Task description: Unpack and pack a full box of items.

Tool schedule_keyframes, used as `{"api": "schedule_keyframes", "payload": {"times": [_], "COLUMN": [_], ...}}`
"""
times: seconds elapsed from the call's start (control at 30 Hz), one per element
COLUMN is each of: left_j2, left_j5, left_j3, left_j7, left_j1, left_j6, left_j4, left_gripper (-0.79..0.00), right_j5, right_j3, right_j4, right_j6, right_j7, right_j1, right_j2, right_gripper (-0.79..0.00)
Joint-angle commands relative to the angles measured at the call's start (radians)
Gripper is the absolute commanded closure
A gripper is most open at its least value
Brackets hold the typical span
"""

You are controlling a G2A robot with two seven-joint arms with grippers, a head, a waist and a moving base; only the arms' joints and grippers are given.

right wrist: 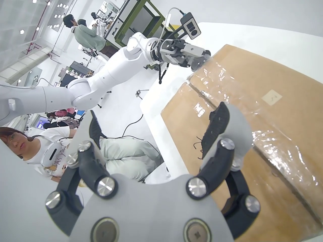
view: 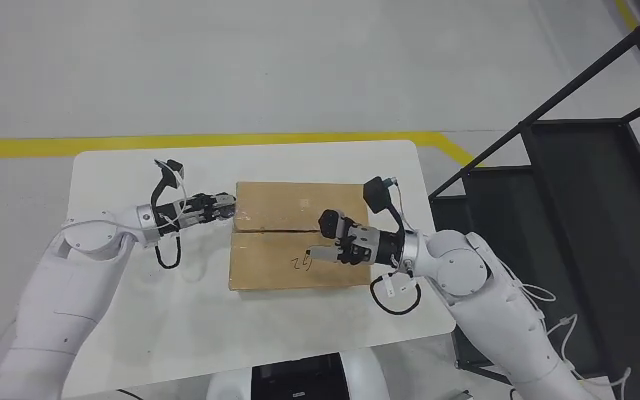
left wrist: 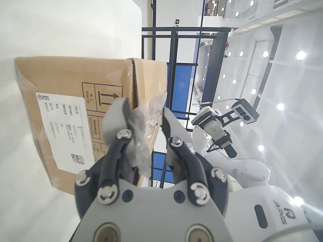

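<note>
My left gripper [view: 230, 207] is closing on a crumpled strip of clear packing tape [left wrist: 146, 127] at the left end of the closed brown cardboard box [view: 290, 235] — right at the seam. Box sits mid white table [view: 120, 170]. My right gripper [view: 322, 250] is spread wide over its top.
</note>
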Motion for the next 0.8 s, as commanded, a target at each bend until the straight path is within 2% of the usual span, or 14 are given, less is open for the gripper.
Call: {"api": "schedule_keyframes", "payload": {"times": [0.0, 0.4, 0.57, 0.77], "left_j2": [0.002, 0.005, -0.001, -0.008], "left_j5": [0.007, -0.051, -0.121, -0.164], "left_j3": [-0.005, -0.031, -0.027, -0.004], "left_j7": [-0.001, -0.066, -0.109, -0.154], "left_j1": [0.004, 0.007, -0.015, -0.03], "left_j6": [0.003, 0.049, 0.073, 0.098], "left_j4": [-0.01, -0.107, -0.163, -0.212], "left_gripper": [0.0, 0.0, 0.0, 0.0], "right_j5": [-0.001, -0.082, -0.167, -0.199], "right_j3": [-0.001, -0.034, -0.078, -0.111], "right_j4": [0.0, 0.025, 0.078, 0.119], "right_j6": [0.001, 0.061, 0.132, 0.185], "right_j7": [-0.001, 0.017, -0.024, -0.073], "right_j1": [0.0, -0.01, -0.005, 0.006], "right_j2": [0.0, 0.002, -0.004, -0.012], "right_gripper": [-0.785, -0.785, -0.785, -0.785]}}
